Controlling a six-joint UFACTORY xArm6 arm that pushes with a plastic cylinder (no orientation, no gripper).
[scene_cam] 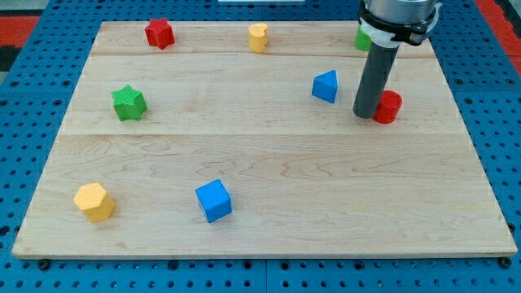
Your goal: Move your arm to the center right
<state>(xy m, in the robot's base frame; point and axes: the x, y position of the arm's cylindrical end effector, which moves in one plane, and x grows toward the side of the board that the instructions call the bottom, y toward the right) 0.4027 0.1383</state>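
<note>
Where the wooden board (269, 179) nears its right edge, my tip (365, 114), a plain rod with no fingers, moves right beside 1 red cylinder (388, 107); a blue triangular block (326, 85) sits nearby.

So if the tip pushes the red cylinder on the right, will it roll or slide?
The red cylinder stands upright, so it probably slides rather than rolls. It looks squat, so tipping seems unlikely. My tip is beside it on the view's left; an off-centre push may turn it aside.
</note>
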